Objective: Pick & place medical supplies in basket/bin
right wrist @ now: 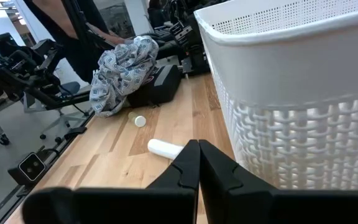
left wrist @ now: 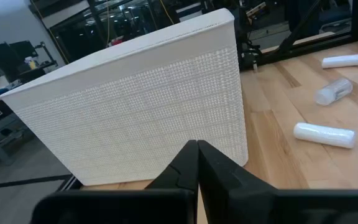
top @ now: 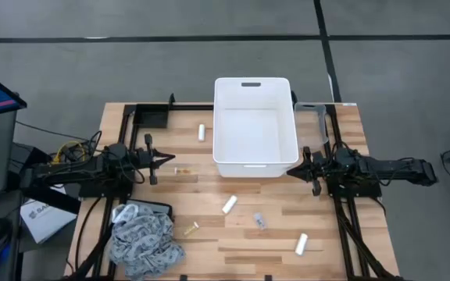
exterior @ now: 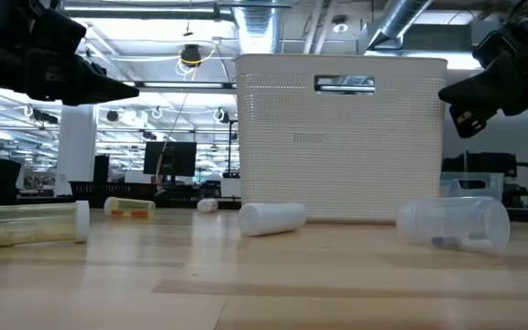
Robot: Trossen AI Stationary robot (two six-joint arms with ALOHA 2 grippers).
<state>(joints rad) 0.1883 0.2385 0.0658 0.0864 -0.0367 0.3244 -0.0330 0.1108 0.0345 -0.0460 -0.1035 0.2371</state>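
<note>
The big white tub stands empty at the far middle of the wooden bench, its handle slot on the far wall. Just beside its right wall sits the small clear bin, also with nothing in it that I can see.

The left tool hangs off the tub's left side, its fingers pressed together and holding nothing. The right tool hangs by the tub's near right corner, fingers likewise together and empty.

The supplies are spread over the bench, all outside the tub. One white roll lies left of the tub, a second roll lies in front of it, and a third roll rests toward the near right edge. The tiny clear vial lies between those last two. A clear capped tube with yellowish contents lies just past the left tool's tip, and another such tube lies beside the grey patterned cloth, which is heaped at the near left, partly over a black pouch.
</note>
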